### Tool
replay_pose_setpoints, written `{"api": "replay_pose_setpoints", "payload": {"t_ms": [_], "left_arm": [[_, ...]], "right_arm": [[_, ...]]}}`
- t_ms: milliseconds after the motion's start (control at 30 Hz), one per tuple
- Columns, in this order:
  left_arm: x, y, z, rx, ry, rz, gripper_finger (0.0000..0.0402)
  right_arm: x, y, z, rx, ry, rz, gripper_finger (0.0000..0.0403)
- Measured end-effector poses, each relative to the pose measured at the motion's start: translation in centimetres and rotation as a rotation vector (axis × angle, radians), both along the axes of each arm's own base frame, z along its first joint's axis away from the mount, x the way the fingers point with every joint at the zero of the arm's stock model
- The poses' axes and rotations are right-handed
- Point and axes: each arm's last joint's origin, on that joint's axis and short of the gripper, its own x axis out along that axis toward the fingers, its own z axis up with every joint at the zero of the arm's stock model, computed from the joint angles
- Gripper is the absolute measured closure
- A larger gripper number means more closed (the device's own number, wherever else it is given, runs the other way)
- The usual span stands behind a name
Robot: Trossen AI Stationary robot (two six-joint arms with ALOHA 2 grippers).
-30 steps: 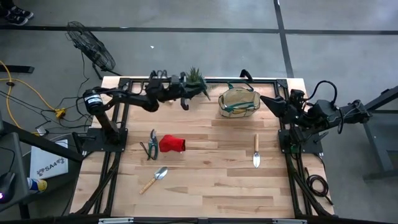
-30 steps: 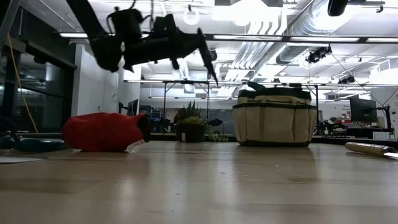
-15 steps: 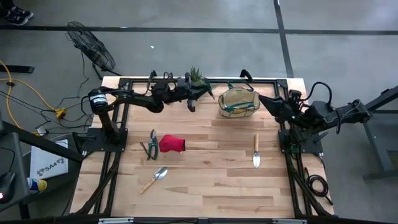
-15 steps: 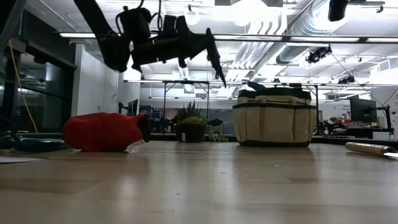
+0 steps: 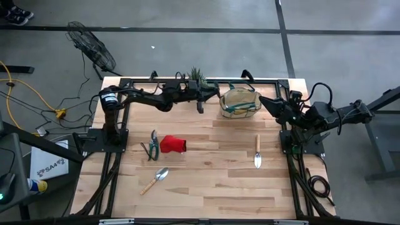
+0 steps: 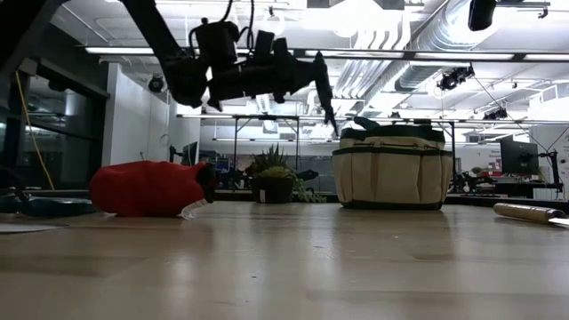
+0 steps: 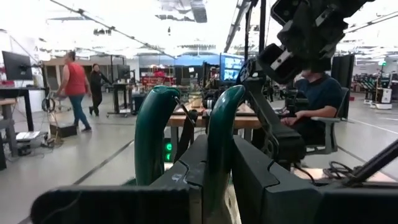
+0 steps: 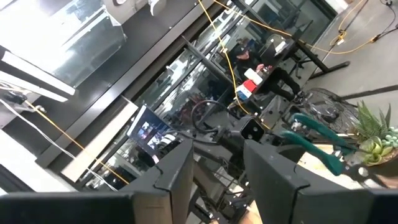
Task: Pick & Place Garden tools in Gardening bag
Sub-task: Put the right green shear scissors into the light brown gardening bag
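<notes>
My left gripper (image 5: 200, 99) hangs in the air just left of the gardening bag (image 5: 240, 103), shut on dark pruning shears (image 6: 327, 102) with teal handles. The blades point down beside the bag's top rim (image 6: 356, 132). My right gripper (image 5: 273, 102) waits open, with nothing in it, at the bag's right side. On the table lie a second pair of shears (image 5: 151, 146), a red glove (image 5: 173, 144) and two wooden-handled trowels (image 5: 154, 180) (image 5: 257, 152). My left gripper pinches one teal handle (image 7: 219, 155) of the shears between its two fingers. The other handle (image 7: 151, 134) stands free beside one finger. The fingers reach out about level toward the table's right edge. The shears are lifted clear, blades hanging down below the gripper.
A spiky green potted plant (image 5: 197, 76) stands at the far edge, just behind my left arm. The black frame rails (image 5: 119, 125) run along both table sides. People stand and sit in the room beyond the table.
My left gripper has carried the shears toward the table's right edge, from in front of the plant to next to the bag, rolling a little on the way. The shears stay lifted clear, blades down. My right gripper has kept still.
</notes>
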Motion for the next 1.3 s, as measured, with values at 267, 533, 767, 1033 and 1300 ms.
{"api": "replay_pose_setpoints", "payload": {"t_ms": [267, 533, 767, 1033, 1300], "left_arm": [[1.5, 0.6, -0.5, 0.018, 0.05, -0.028, 0.0364], [1.9, 0.7, -1.5, 0.019, 0.098, -0.031, 0.0364], [2.0, 0.7, -1.8, 0.031, 0.13, -0.036, 0.0364], [2.4, -0.4, -2.0, 0.082, 0.153, -0.057, 0.0364], [2.4, -0.2, -2.1, 0.085, 0.16, -0.01, 0.0364]], "right_arm": [[0.0, 0.0, 0.0, 0.003, 0.0, -0.005, 0.0268], [0.0, 0.0, 0.0, 0.004, -0.001, -0.007, 0.0268], [0.0, -0.1, 0.0, 0.007, 0.001, -0.019, 0.0268], [0.0, -0.1, 0.0, 0.008, 0.001, -0.024, 0.0268], [0.0, -0.1, 0.0, 0.008, 0.001, -0.024, 0.0268]]}}
